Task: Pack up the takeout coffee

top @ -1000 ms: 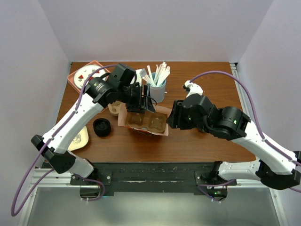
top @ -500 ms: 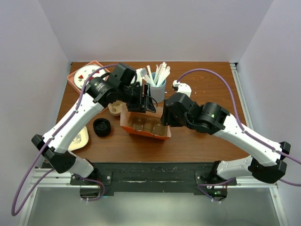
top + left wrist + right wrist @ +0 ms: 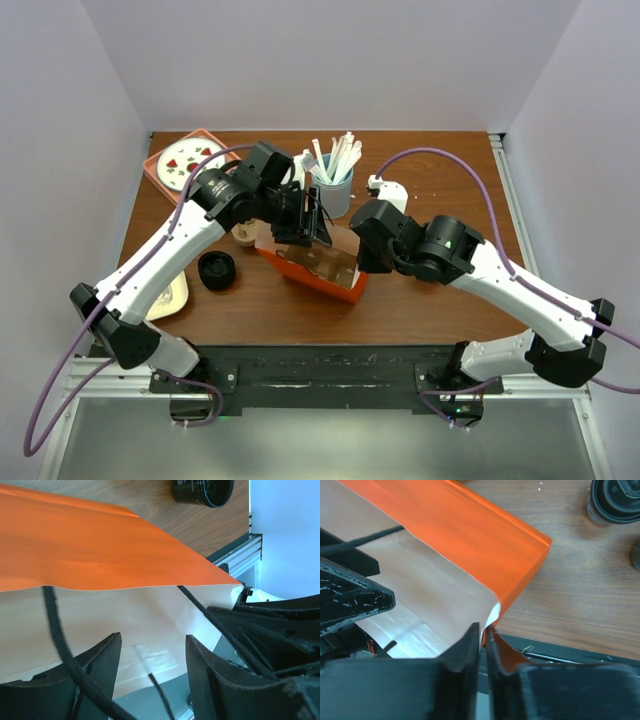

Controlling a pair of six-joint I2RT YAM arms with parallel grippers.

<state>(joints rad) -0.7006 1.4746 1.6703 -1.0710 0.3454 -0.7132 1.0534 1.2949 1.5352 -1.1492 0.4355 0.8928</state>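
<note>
Orange paper bag (image 3: 300, 272) is now seen tipped up on the surface (image 3: 430, 310), between the two arms and near the middle. A second ago its mouth was wide open to the overhead camera, and less of the kraft-coloured inside is shown now. The right arm (image 3: 500, 275) has been swung in from the right towards the bag's right corner. The right end effector (image 3: 481, 630), which stood partly open a second ago, is now pinched narrow on the bag's rim at that corner, with paper caught between its fingers. The left arm (image 3: 170, 250) has barely been moved: it is stretched up from the near left edge and bent over the bag's far side. The left end effector (image 3: 152, 647) is held at the bag's mouth with its fingers set well apart, and the pale inner wall is seen between them; no grip on the paper is shown. Black cord handles are draped across the bag's opening in the left wrist view. One bag is counted. One black lid (image 3: 216, 270) lies on the surface to the bag's left, apart from it. One blue cup (image 3: 338, 192) filled with pale sticks stands just behind the bag. One pale cup (image 3: 243, 235) is partly hidden under the left arm. One orange tray (image 3: 152, 172) sits at the far left corner, and one pale dish (image 3: 172, 297) lies at the near left.
</note>
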